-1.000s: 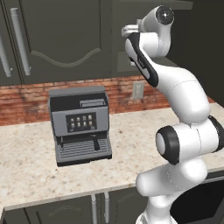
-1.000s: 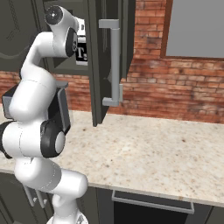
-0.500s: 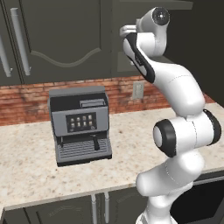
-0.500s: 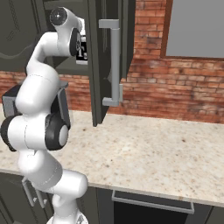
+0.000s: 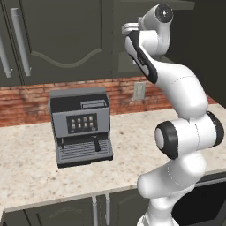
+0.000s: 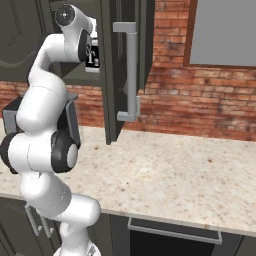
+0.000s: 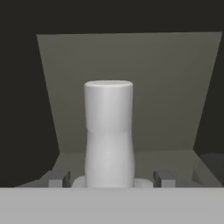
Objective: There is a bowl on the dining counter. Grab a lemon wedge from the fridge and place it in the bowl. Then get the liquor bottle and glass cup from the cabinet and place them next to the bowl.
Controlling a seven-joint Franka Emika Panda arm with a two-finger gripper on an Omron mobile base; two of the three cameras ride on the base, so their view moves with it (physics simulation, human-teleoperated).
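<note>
Liquor bottle [image 7: 108, 131] upright just off the cabinet [image 7: 131, 65] shelf, its neck straight ahead of the hand; black label with white lettering [image 6: 93, 56] seen past the open cabinet door [image 6: 122, 70]; gripper [image 7: 109, 178] inside the cabinet, fingertips [image 7: 164, 178] closed on either side of the bottle; coffee machine [image 5: 80, 126] below the cabinet on the desk [image 5: 31, 163]; brick wall [image 6: 200, 105] behind.

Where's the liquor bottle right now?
In the hand view the liquor bottle is held upright inside the cabinet, between the two fingertips; the right base view shows its black label behind the open door.
</note>
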